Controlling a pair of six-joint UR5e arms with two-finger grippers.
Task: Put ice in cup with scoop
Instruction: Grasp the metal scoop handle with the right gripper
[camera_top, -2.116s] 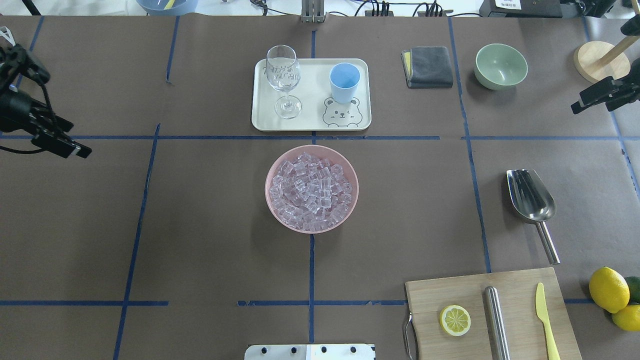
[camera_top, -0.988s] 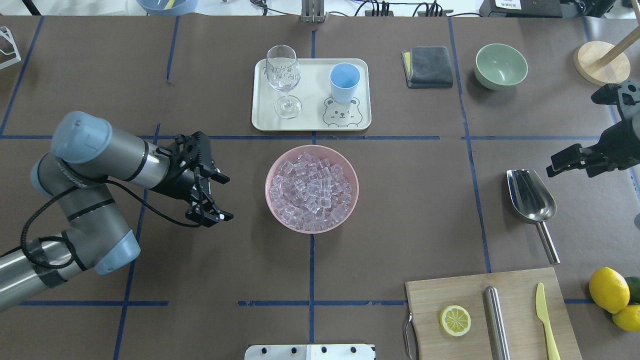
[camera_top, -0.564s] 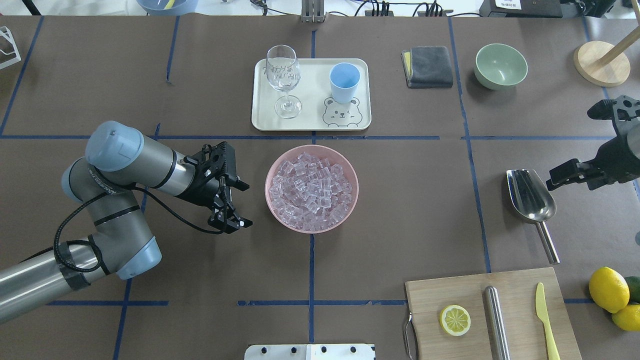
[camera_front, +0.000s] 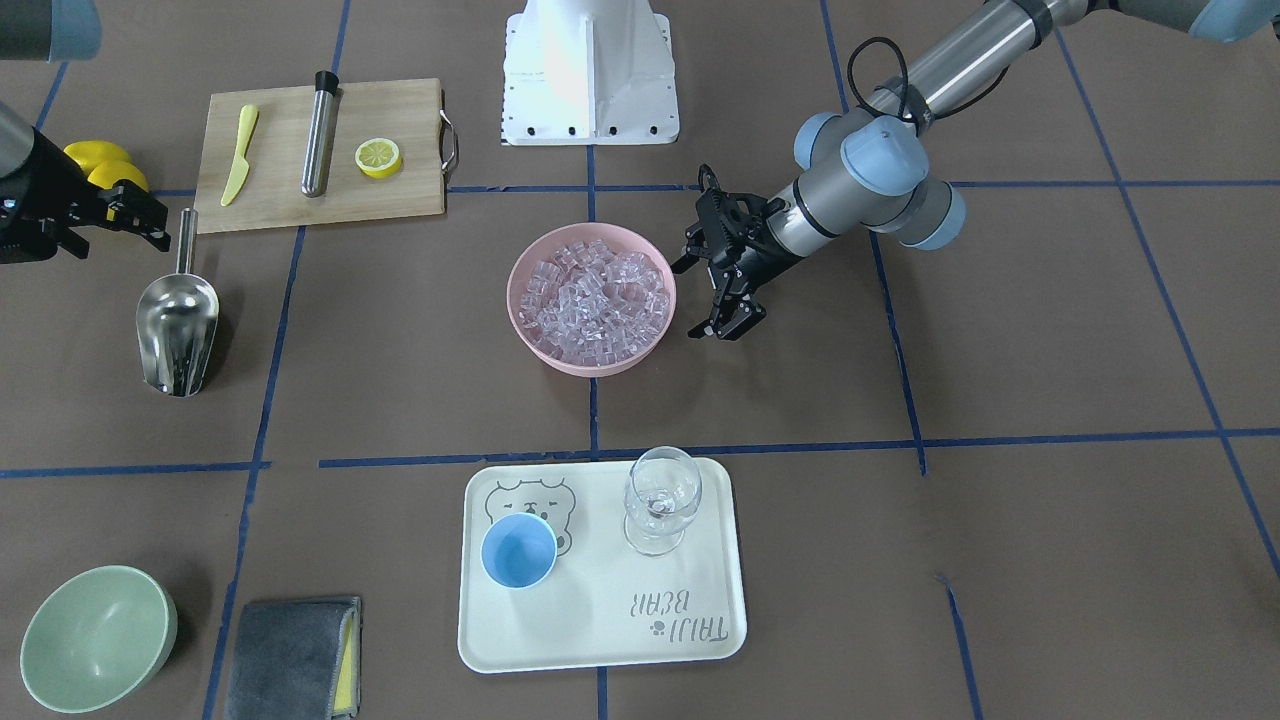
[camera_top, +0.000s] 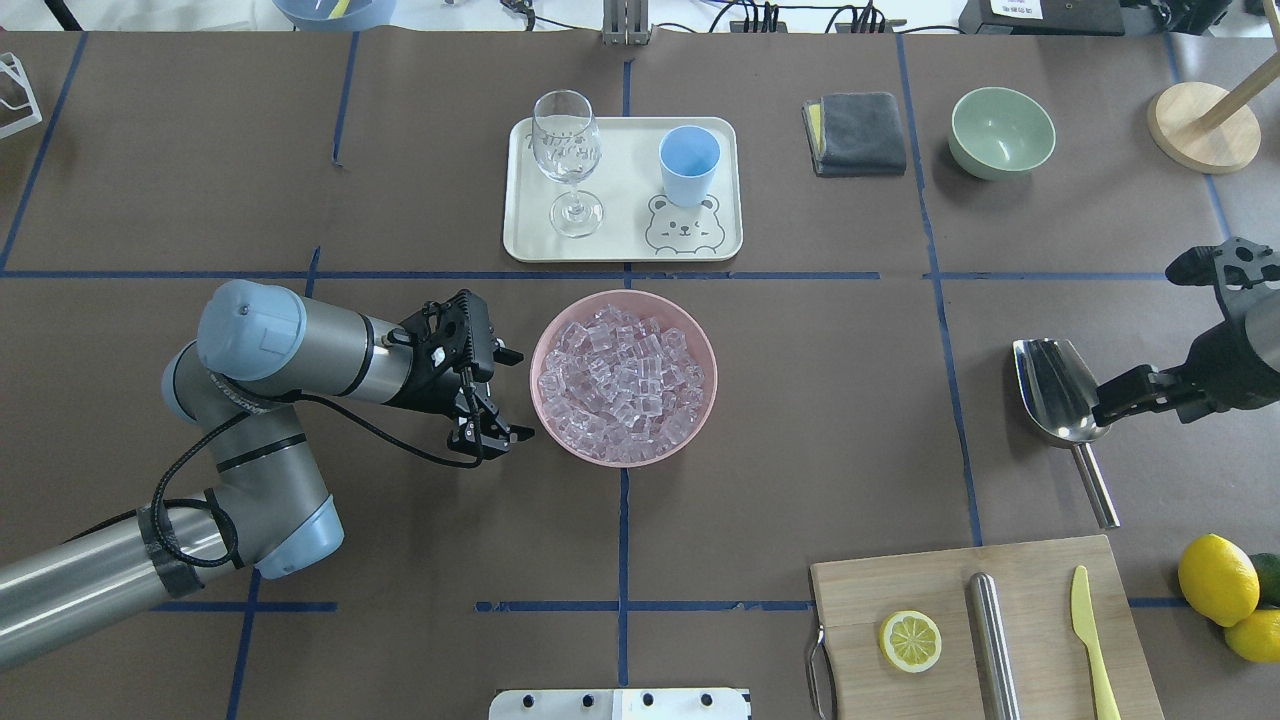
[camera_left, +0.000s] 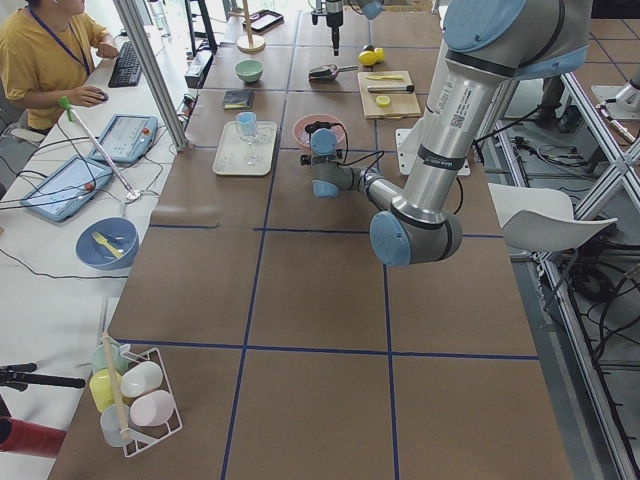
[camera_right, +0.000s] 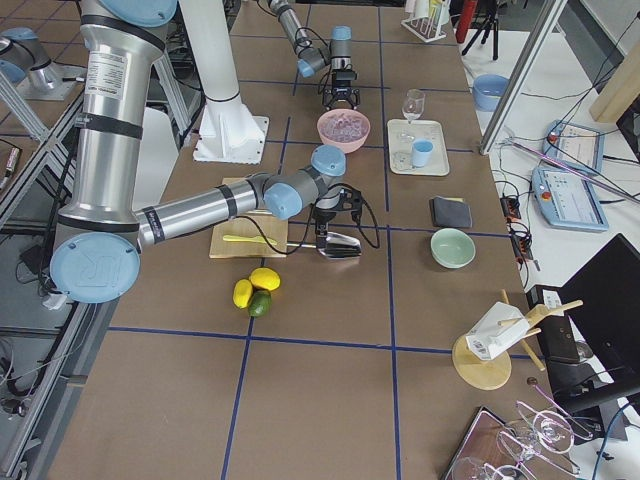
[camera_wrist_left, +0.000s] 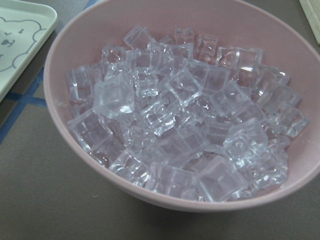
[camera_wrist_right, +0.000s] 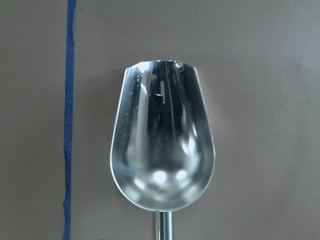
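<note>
Progress: none yet. Scoop (camera_top: 1062, 390) lies ungrasped on surface at right, your right jaws open over it. Left jaws open beside pink bowl (camera_top: 537, 350) of ice (camera_top: 622, 380). Cup (camera_top: 689, 160) empty on far tray (camera_top: 620, 230).

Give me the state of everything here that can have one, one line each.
scoop: empty, lying on the table, unheld.
cup: upright on the tray, empty.
ice: piled in the pink bowl.
wine glass: upright, empty.
green bowl: upright, empty.
cloth: folded.
lemon half: cut face up.
left hand: open, empty, beside the pink bowl.
right hand: open, empty, near the scoop.
</note>
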